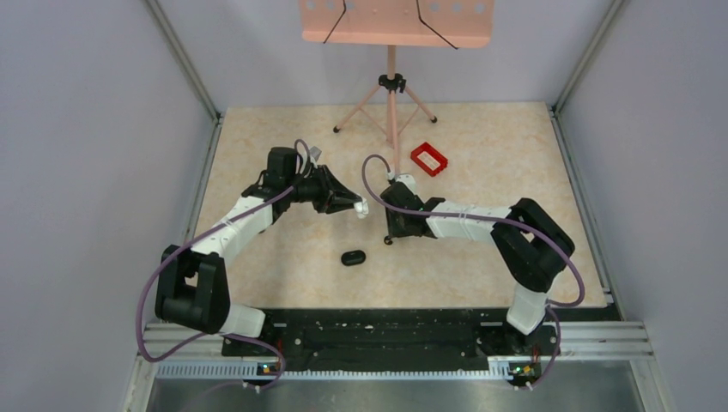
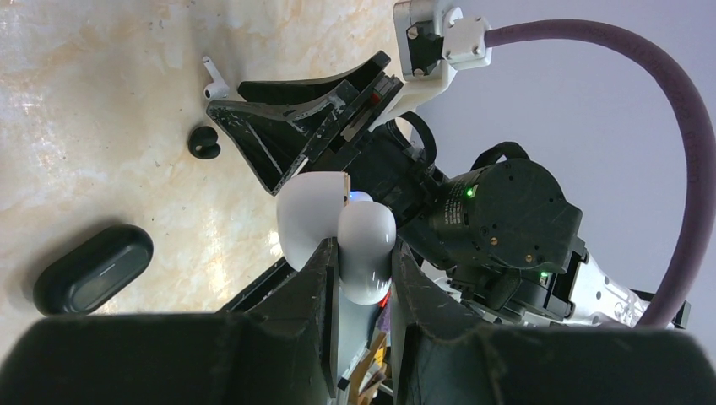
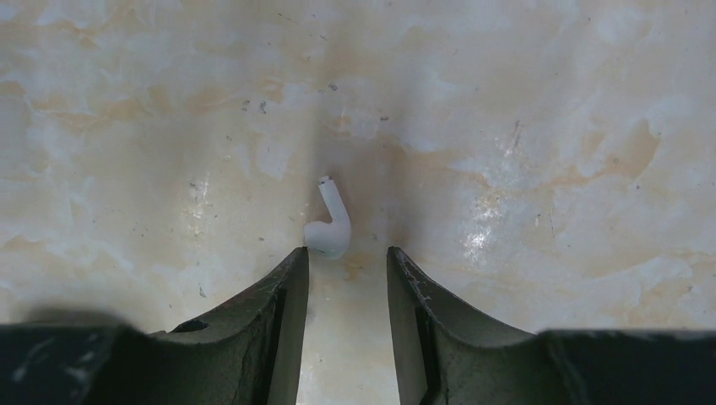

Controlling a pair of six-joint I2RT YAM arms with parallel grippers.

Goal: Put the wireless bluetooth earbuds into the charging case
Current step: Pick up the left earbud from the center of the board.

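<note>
A case [image 1: 353, 257], a glossy black oval, lies on the table; it also shows in the left wrist view [image 2: 93, 268]. A tiny black earbud [image 2: 203, 142] lies loose on the table near it. My left gripper [image 2: 359, 253] is shut on the white rounded charging case and holds it above the table [image 1: 360, 207]. My right gripper [image 3: 348, 253] is open and points down at the table [image 1: 391, 238]. A white stemmed earbud [image 3: 331, 229] lies just past its left fingertip [image 3: 295, 266]; it also shows in the left wrist view [image 2: 213, 84].
A red rectangular frame [image 1: 428, 159] lies behind the right gripper. A pink stand with tripod legs [image 1: 391, 94] is at the back. Grey walls close off both sides. The marbled tabletop [image 1: 498, 163] runs to a metal rail at the near edge.
</note>
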